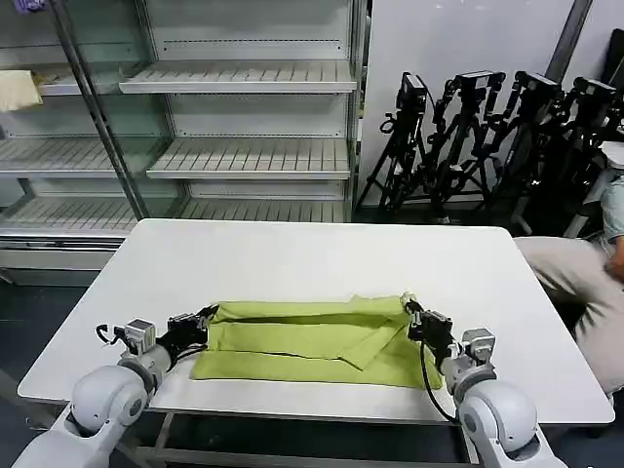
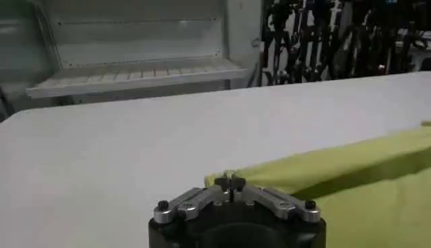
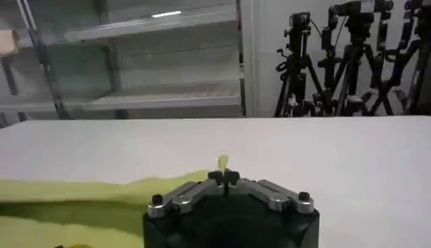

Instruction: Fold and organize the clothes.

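We've got both the left gripper (image 1: 208,315) and right gripper (image 1: 409,304) pinched shut on the T-shirt's (image 1: 312,341) far corners, one lengthwise fold made, more folding left.

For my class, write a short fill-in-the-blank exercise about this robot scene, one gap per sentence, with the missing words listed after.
1. The T-shirt lying on the white table is lime ____.
2. The left gripper and the right gripper each pinch one ____ of the folded shirt.
3. Behind the table stands a set of empty ____.
4. Both grippers' fingers are ____ on the fabric.

Missing words: green; end; shelves; shut
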Robot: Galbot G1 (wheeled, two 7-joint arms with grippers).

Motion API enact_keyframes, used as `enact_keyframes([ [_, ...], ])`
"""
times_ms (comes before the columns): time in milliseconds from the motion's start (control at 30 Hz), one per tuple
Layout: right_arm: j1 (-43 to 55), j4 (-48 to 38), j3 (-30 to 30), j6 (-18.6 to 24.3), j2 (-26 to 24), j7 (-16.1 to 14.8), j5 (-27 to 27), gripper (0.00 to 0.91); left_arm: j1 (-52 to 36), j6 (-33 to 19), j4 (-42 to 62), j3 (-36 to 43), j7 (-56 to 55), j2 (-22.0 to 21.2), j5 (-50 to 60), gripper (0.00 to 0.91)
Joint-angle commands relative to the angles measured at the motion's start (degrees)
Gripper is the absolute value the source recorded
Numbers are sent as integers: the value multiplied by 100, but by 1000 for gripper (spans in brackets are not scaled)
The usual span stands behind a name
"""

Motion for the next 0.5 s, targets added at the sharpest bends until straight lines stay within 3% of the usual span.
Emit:
enact_keyframes([
  [33, -154, 113, 77, -7, -39, 2, 12, 0, 209, -6, -151, -106, 5, 20, 43, 20],
  [400, -180, -23, 4, 72, -24, -45, -185, 0, 393, -38, -157, -146, -9, 25, 107, 20],
  [433, -185, -20, 2, 61, -34, -55, -227, 343, 408, -18, -174, -159, -18, 27, 138, 30],
  [467, -189, -21, 3, 78, -39, -73, -227, 907, 434, 76, -213, -186, -29, 35, 237, 393],
  [500, -191, -17, 9, 78, -43, -70, -223, 907, 459, 84, -238, -230, -22, 45, 251, 907],
])
